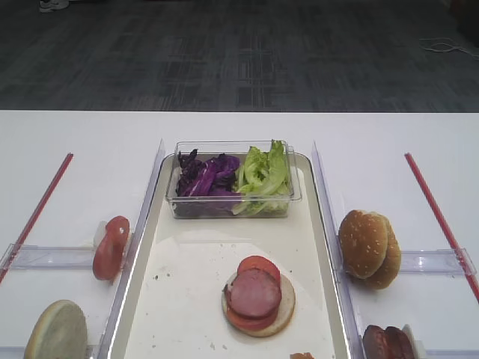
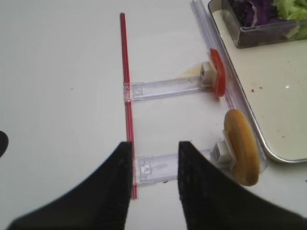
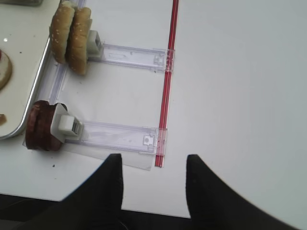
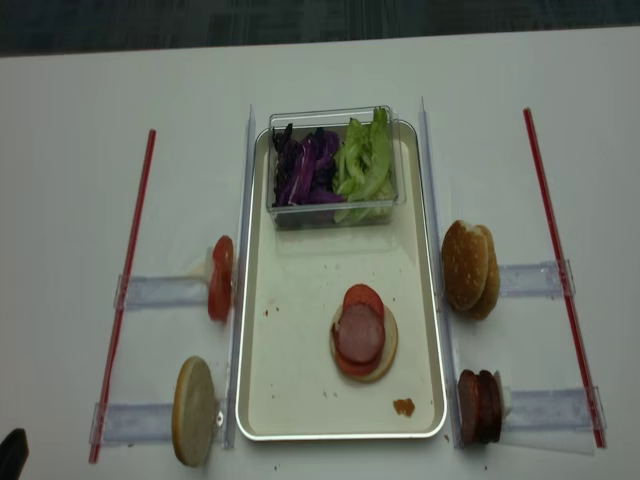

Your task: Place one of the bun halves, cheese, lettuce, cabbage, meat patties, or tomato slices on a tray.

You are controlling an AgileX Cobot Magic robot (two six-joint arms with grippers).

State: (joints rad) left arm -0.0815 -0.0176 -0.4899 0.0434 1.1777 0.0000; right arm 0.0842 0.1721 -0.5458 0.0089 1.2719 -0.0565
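On the cream tray [image 1: 179,269] lies a stack [image 1: 257,295] of a pale bun half, tomato slices and a meat patty. A clear tub at the tray's far end holds purple cabbage [image 1: 206,178] and green lettuce [image 1: 263,173]. Left of the tray, a tomato slice [image 2: 218,72] and a pale bun half [image 2: 242,146] stand on edge in holders. To its right stand seeded bun halves [image 3: 72,38] and meat patties [image 3: 41,127]. My left gripper [image 2: 153,153] and right gripper [image 3: 153,165] hover open and empty over the table's near side. Cheese is out of view.
Clear plastic holder rails [image 3: 134,55] run out from the tray's sides to red strips [image 4: 545,210] [image 4: 130,250] on the white table. A small orange scrap [image 4: 403,407] lies near the tray's front right corner. The table's far edge meets dark carpet.
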